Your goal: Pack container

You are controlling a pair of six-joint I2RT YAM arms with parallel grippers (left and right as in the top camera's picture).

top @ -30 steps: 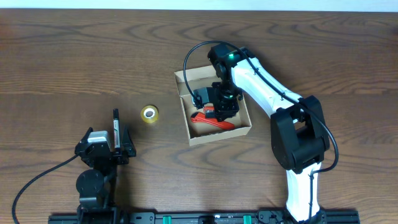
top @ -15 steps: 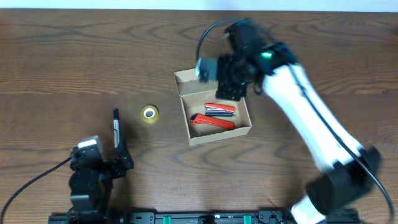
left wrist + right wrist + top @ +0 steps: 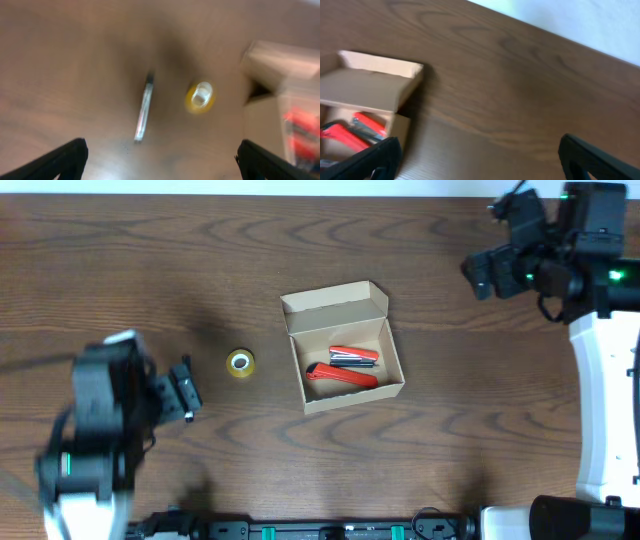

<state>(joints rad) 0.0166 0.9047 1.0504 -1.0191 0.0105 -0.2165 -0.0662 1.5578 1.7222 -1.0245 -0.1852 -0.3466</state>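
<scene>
Left gripper (image 3: pixel 160 155): lower left of the overhead frame, blurred; in the left wrist view its two fingers stand wide apart at the bottom corners with nothing between them, so it is open and empty.
Pen-like tool (image 3: pixel 143 110): thin dark and silvery stick lying on the desk (image 3: pixel 200 270), left of centre in the left wrist view; the overhead view hides it under the left arm.
Yellow tape roll (image 3: pixel 240 362): lies flat on the desk left of centre, apart from the box and just right of the pen-like tool.
Container (image 3: pixel 295 380): tan cardboard box at frame centre, its flap lid standing open along the upper edge.
Contents: red stapler-like tool (image 3: pixel 343 375) and a smaller red-and-silver item (image 3: pixel 353 356) lie inside on the box floor.
Right gripper (image 3: pixel 480 157): upper right of the overhead frame, well apart from the container; the right wrist view shows its fingers spread wide and empty.
Step in hand: judged as raising the left gripper away from the desk, with the left arm over the tool.
Next move: left gripper needs to descend, align its fingers across the chosen item, close, then carry it rightward over the open box.
</scene>
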